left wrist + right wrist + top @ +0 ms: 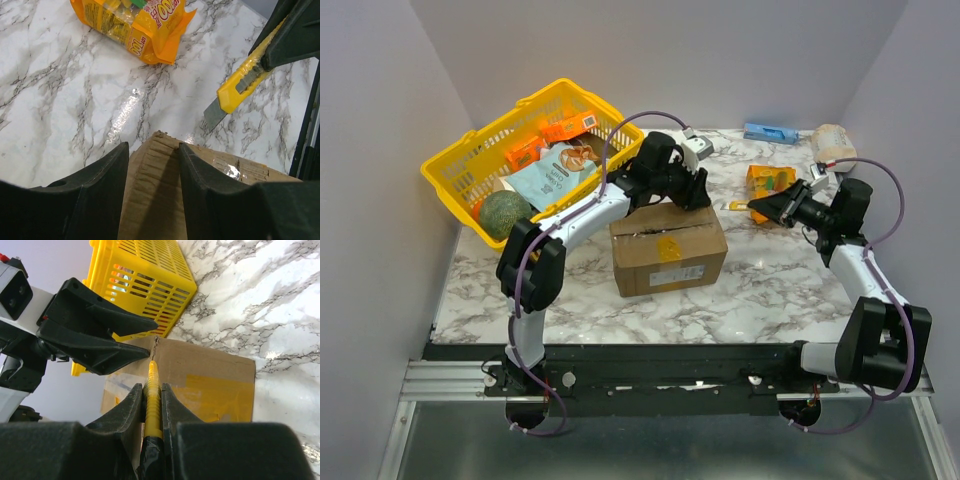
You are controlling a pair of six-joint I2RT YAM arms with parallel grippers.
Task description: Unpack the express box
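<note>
The express box (pixel 668 250), brown cardboard with a yellow sticker and clear tape on top, stands in the middle of the marble table. My left gripper (pixel 695 192) hangs over its far top edge. In the left wrist view the fingers (pixel 152 147) stand apart, straddling a corner of the box (pixel 150 200) with cardboard showing between them. My right gripper (pixel 767 206) is shut on a yellow utility knife (pixel 738 207), held right of the box with the blade out (pixel 240 85). In the right wrist view the knife (pixel 153 375) points at the box's top (pixel 210 375), close to my left gripper (pixel 154 337).
A yellow plastic basket (pixel 460 165) with snack packs and a green melon (pixel 504 213) sits at the back left. An orange snack bag (pixel 768 180) lies behind the right gripper. A blue item (pixel 770 132) and a beige pack (pixel 834 143) are at the back right.
</note>
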